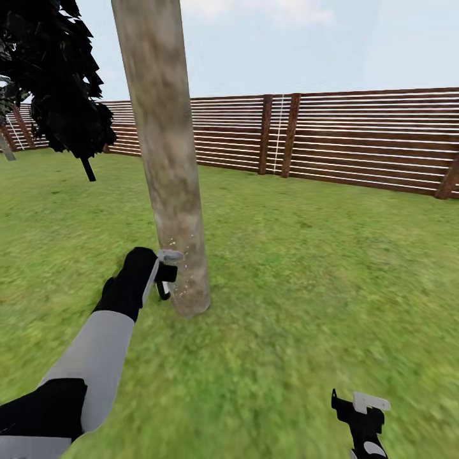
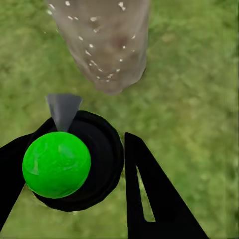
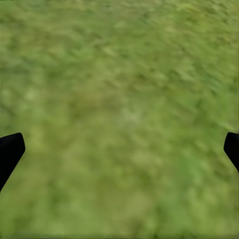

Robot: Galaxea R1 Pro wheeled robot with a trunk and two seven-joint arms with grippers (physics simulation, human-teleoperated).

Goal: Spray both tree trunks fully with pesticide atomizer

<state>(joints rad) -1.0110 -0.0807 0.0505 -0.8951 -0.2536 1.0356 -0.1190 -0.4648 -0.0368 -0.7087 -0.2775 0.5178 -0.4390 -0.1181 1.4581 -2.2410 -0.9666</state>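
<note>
The thick pale grey-beige mottled tree trunk (image 1: 167, 159) rises from the lawn just left of centre in the head view. My left gripper (image 1: 160, 275) is low beside its base, shut on the pesticide atomizer (image 1: 167, 273). In the left wrist view the atomizer (image 2: 74, 159) is a black bottle with a bright green round end. Its grey nozzle points at the trunk (image 2: 107, 45), which carries small white specks. My right gripper (image 1: 363, 408) hangs open over bare grass at the lower right, fingertips far apart.
A thin-trunked all-black tree (image 1: 64, 83) stands at the back left. A brown slatted fence (image 1: 357, 140) runs across the back. Green lawn (image 1: 319, 274) spreads around the trunk on all sides.
</note>
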